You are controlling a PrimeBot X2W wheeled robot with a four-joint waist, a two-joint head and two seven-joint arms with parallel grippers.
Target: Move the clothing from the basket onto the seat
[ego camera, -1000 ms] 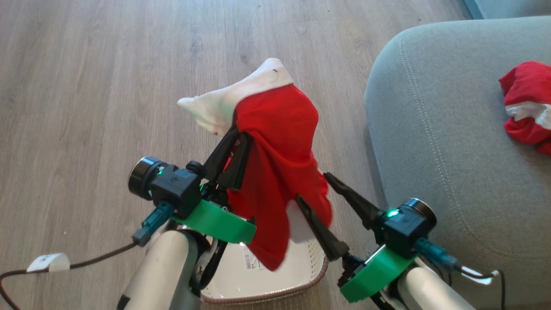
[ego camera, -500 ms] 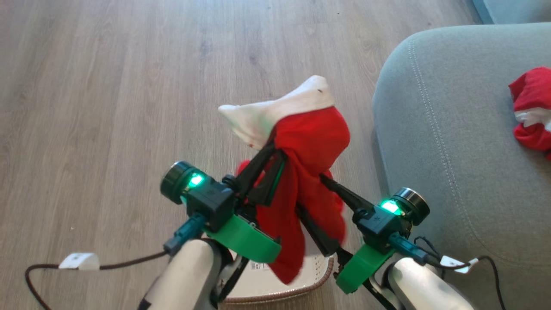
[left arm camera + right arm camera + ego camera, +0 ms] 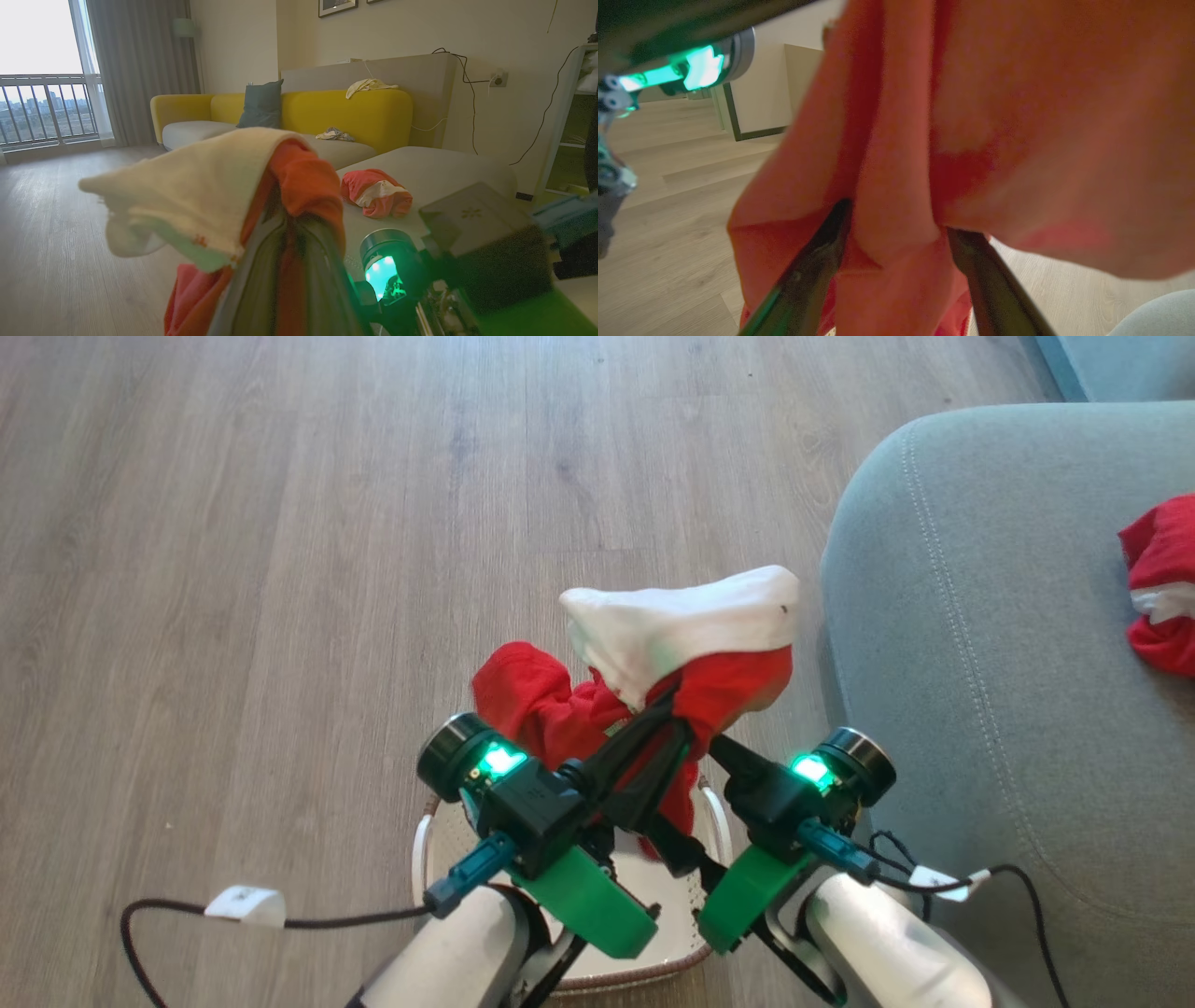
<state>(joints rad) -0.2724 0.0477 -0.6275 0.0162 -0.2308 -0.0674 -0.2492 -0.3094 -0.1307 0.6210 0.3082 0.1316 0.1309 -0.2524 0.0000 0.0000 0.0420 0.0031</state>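
Left gripper pinches the soft red-and-white cloth garment; right gripper is spread apart. Next, carry it right, onto the big grey-green cushion seat.

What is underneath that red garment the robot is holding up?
The cream basket stands on the wooden floor below the garment. The robot's forearms and the hanging cloth cover most of its inside, so any contents cannot be seen.

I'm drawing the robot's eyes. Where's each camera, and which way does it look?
Head: up high, facing down at basket, seat; left gripper, right gripper show.
Left wrist: along its shut fingers, toward the seat.
Right wrist: along its open fingers, into the red garment.
Shared: all three see that garment.
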